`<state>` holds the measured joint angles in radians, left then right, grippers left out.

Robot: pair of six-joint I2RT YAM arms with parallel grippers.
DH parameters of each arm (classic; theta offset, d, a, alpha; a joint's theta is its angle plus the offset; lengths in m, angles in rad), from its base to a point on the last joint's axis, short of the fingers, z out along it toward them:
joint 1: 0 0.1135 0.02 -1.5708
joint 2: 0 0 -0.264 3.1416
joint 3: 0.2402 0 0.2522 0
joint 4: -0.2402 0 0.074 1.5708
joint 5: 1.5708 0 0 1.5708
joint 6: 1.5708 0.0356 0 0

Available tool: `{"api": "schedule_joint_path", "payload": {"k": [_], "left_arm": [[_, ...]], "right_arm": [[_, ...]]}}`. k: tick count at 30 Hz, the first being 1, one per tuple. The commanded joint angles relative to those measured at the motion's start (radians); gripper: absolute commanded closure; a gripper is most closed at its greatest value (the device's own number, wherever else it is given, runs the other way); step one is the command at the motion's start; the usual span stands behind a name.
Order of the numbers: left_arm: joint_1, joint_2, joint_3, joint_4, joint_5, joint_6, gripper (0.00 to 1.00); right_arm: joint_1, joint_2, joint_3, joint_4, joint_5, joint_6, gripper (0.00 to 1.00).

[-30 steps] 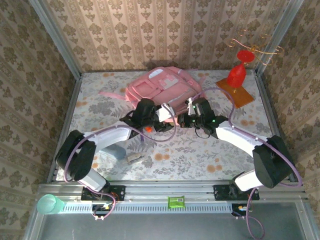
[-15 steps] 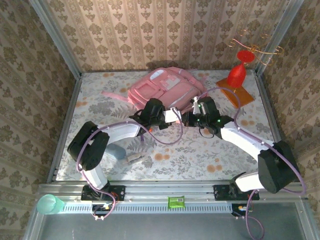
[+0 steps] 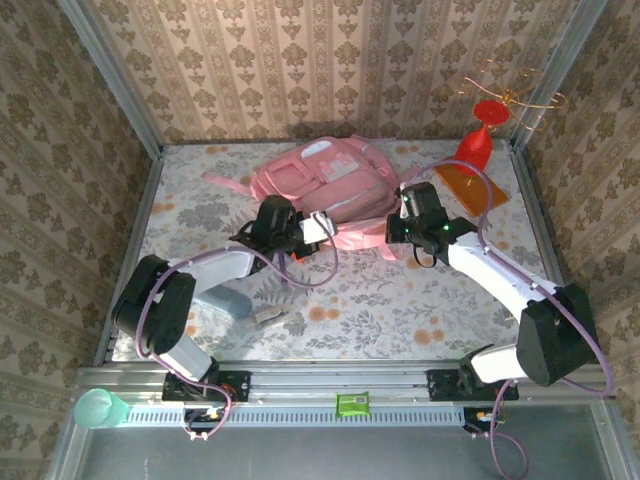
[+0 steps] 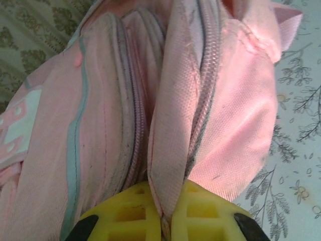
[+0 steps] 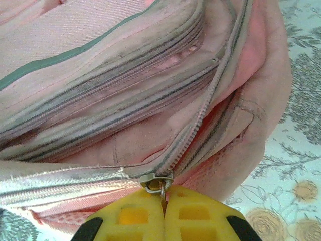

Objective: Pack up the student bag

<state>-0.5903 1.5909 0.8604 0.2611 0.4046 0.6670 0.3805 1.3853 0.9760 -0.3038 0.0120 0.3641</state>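
Observation:
The student bag (image 3: pixel 325 178), a big pink backpack, lies at the back middle of the table. My left gripper (image 3: pixel 320 228) is at its near edge. In the left wrist view its yellow fingers (image 4: pixel 130 211) are shut on a fold of the student bag's (image 4: pixel 235 110) pink fabric beside a zipper track. My right gripper (image 3: pixel 398 228) is at the bag's near right corner. In the right wrist view the right gripper (image 5: pixel 164 197) is shut on the metal zipper pull (image 5: pixel 161 187), just below the slider (image 5: pixel 155 178); the zipper above it gapes open.
A red cone-shaped object (image 3: pixel 474 148) stands on an orange board (image 3: pixel 470 185) at the back right, with a wire frame above it. A pale grey object (image 3: pixel 233 303) and a small item (image 3: pixel 268 317) lie near the left arm's base. A green cup (image 3: pixel 97 408) sits off the table at front left.
My left gripper has shut on the bag's fabric and drawn back to the left. My right gripper has moved right with the zipper pull. The bag's near edge has stretched toward the arms.

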Motion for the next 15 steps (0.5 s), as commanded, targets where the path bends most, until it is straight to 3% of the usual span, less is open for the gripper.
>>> {"api": "schedule_joint_path", "payload": {"k": [1,2,4,6,8,12,15], "left_arm": [[0.068,-0.027,0.038,-0.065,-0.057,-0.103,0.7],[0.063,-0.031,0.061,-0.114,-0.014,-0.124,0.57],[0.035,-0.048,0.084,-0.167,0.023,-0.167,0.42],[0.004,-0.076,0.082,-0.18,0.068,-0.199,0.15],[-0.024,-0.088,0.09,-0.188,0.08,-0.227,0.01],[-0.083,-0.04,0.194,-0.284,0.058,-0.267,0.01],[-0.122,0.015,0.259,-0.323,0.0,-0.24,0.06]], "right_arm": [[-0.005,-0.022,-0.001,0.029,-0.004,-0.011,1.0],[0.001,-0.03,-0.006,0.049,-0.052,-0.001,1.0],[0.012,-0.05,-0.021,0.094,-0.134,0.022,1.0],[0.035,-0.079,-0.041,0.139,-0.186,0.036,1.0],[0.058,-0.1,-0.052,0.162,-0.21,0.046,1.0],[0.091,-0.118,-0.062,0.195,-0.242,0.068,1.0],[0.109,-0.121,-0.063,0.205,-0.252,0.072,1.0]]}}
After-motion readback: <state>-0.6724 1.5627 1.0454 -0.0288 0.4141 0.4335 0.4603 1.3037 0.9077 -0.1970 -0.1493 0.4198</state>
